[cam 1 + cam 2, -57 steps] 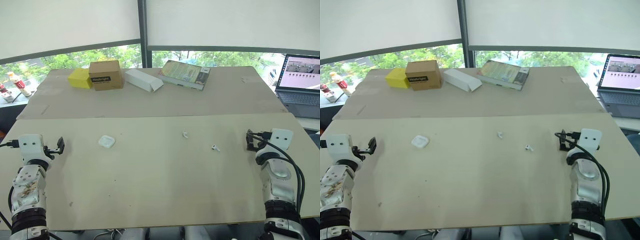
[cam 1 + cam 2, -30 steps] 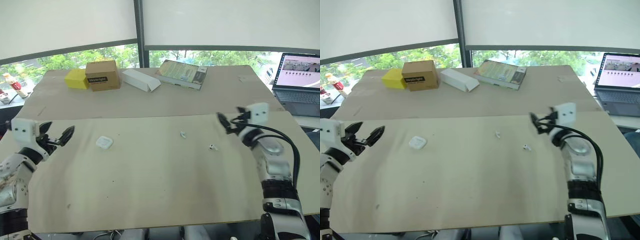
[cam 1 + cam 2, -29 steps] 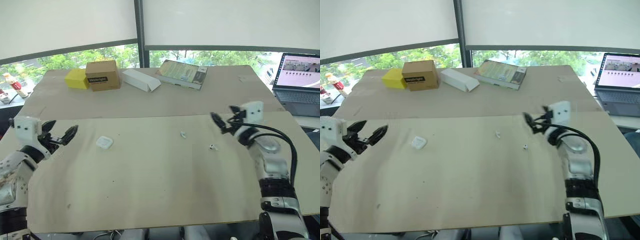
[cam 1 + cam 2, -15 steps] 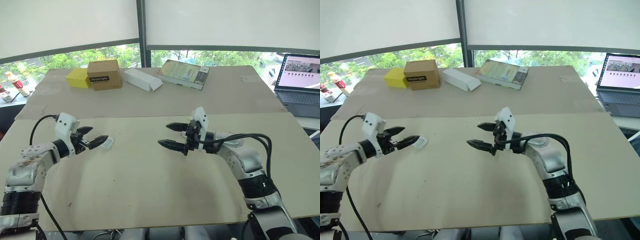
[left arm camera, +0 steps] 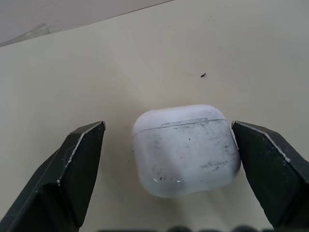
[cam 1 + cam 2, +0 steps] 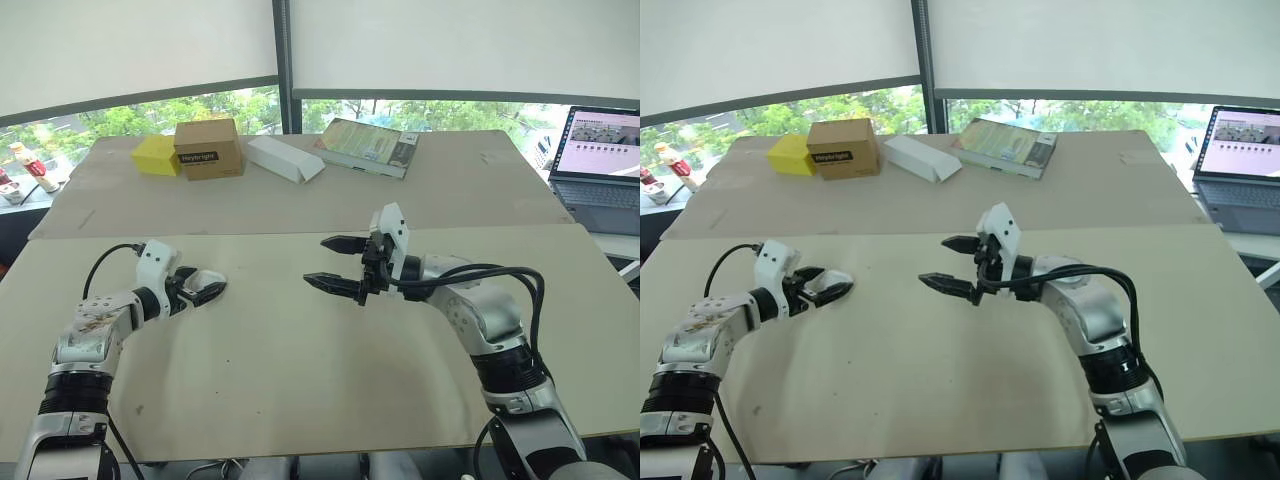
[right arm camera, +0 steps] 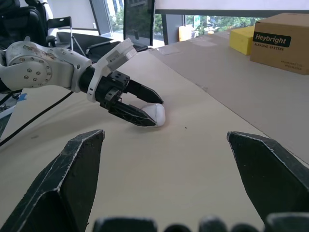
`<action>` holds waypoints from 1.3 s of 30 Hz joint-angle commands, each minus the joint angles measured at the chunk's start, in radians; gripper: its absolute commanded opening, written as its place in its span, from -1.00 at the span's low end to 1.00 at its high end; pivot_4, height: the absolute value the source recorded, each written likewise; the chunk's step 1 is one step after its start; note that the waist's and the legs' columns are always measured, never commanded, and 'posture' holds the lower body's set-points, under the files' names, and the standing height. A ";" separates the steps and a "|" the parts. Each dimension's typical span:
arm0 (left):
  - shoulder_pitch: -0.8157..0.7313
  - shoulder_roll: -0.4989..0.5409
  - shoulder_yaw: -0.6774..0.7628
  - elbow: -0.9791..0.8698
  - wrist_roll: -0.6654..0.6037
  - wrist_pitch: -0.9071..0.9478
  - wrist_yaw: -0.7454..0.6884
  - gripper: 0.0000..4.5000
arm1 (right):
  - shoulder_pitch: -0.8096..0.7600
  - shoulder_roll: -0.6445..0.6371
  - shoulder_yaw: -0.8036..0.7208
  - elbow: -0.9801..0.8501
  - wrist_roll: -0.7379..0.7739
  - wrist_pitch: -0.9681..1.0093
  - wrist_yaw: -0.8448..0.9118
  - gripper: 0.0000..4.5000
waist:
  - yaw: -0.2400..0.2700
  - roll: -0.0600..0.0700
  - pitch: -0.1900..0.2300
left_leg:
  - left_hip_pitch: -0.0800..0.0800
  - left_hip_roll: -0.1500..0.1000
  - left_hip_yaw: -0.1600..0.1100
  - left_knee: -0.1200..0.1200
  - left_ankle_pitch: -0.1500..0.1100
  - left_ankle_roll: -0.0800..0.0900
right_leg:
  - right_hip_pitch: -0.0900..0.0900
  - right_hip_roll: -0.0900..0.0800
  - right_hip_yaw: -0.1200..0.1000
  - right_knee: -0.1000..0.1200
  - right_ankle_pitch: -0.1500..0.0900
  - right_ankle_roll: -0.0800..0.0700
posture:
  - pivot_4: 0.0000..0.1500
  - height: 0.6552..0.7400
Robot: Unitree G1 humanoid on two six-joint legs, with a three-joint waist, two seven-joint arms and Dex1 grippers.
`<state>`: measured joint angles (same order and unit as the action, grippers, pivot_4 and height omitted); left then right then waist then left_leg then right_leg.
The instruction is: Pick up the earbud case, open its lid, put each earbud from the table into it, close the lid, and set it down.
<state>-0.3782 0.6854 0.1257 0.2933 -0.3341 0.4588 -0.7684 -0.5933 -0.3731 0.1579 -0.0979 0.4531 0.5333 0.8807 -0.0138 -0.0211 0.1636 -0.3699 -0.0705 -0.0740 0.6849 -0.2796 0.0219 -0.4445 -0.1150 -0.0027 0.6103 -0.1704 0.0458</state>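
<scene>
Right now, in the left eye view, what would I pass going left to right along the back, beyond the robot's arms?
yellow box → brown cardboard box → white carton → book → laptop, which sits off to the side at the right edge.

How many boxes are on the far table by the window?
3. A yellow box is at the left, a brown Heybright cardboard box is right beside it, and a long white box lies further right, near the book. None seems hidden.
</scene>
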 commanded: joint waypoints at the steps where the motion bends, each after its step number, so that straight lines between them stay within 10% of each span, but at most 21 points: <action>1: 0.021 0.012 -0.002 -0.035 0.014 -0.001 -0.012 0.99 | 0.004 -0.015 -0.034 -0.056 0.014 0.005 -0.009 1.00 | 0.000 0.000 0.000 | 0.000 0.000 0.000 0.000 0.000 0.000 | 0.000 0.000 0.000 0.000 0.000 0.000 | 1.00 1.00; 16: 0.086 -0.066 0.038 -0.100 0.013 0.127 0.130 0.99 | 0.017 -0.046 -0.059 -0.056 0.010 -0.003 -0.027 1.00 | -0.001 0.000 0.000 | 0.001 0.000 0.000 0.000 0.000 0.000 | 0.001 0.000 0.001 0.000 0.000 0.000 | 1.00 1.00; 20: 0.106 -0.045 0.035 -0.114 0.027 0.116 0.112 0.21 | 0.015 -0.050 -0.066 -0.050 0.009 -0.007 -0.031 1.00 | -0.003 0.000 0.000 | 0.002 0.000 0.000 0.000 0.000 0.000 | 0.001 0.000 0.001 0.000 0.000 0.000 | 1.00 1.00; 24: 0.130 -0.003 0.012 -0.137 0.068 0.058 0.085 0.15 | 0.012 -0.051 -0.073 -0.044 0.012 -0.009 -0.038 1.00 | -0.006 0.000 0.000 | 0.002 0.000 0.000 0.000 0.000 0.000 | 0.001 0.000 0.002 0.000 0.000 0.000 | 1.00 1.00; 39: -0.151 0.003 -0.147 0.027 0.428 -1.338 0.103 0.15 | -0.163 0.019 -0.140 0.029 0.265 0.397 -0.061 1.00 | 0.005 -0.001 0.000 | -0.012 0.000 0.002 0.000 0.005 -0.007 | -0.013 -0.001 0.002 -0.001 0.005 -0.003 | 1.00 1.00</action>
<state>-0.4948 0.6856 -0.0082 0.3108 0.0744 -0.7532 -0.6750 -0.7171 -0.3704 0.0321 -0.0494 0.6766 0.9089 0.8264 -0.0093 -0.0222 0.1632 -0.3833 -0.0703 -0.0720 0.6846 -0.2768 0.0186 -0.4577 -0.1157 -0.0009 0.6097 -0.1655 0.0430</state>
